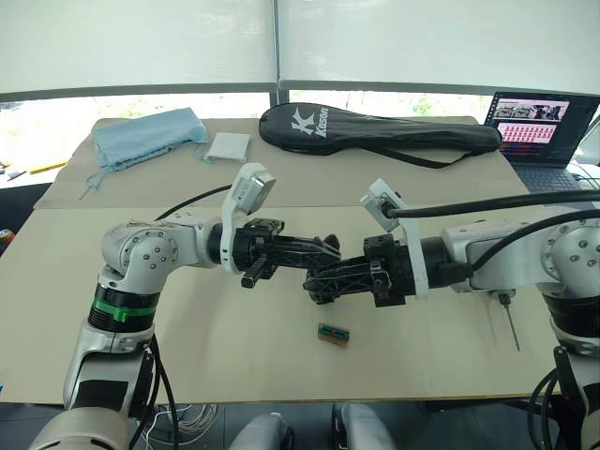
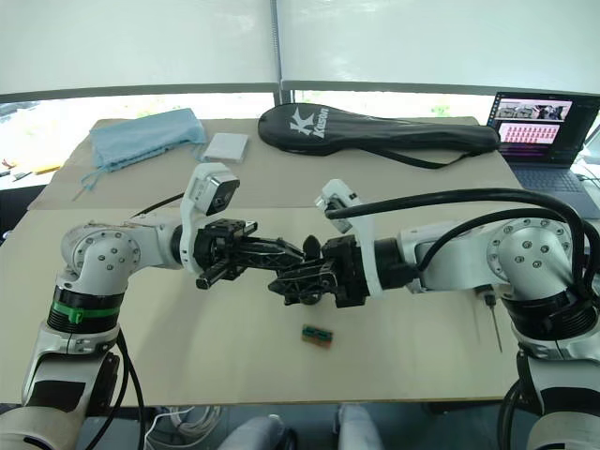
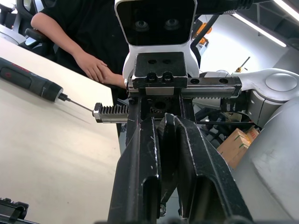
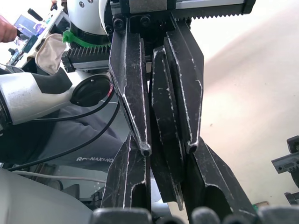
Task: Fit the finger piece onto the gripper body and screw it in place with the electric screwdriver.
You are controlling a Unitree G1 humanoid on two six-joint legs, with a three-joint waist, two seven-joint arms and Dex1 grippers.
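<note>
We see both grippers meeting tip to tip above the tan table (image 1: pixel 141 328). The right gripper (image 1: pixel 319 281) clamps the finger piece (image 4: pixel 163 140) between them. The screwdriver (image 3: pixel 30 81) lies on the table near a person's hand (image 3: pixel 93 67). A racket bag (image 1: pixel 375 129), blue cloth (image 1: pixel 145 136) and laptop (image 1: pixel 542 127) sit at the far edge.

Both arms reach inward, left claw (image 1: pixel 319 249) and right claw (image 1: pixel 323 283) meeting tip-to-tip, fingers seemingly interleaved.
</note>
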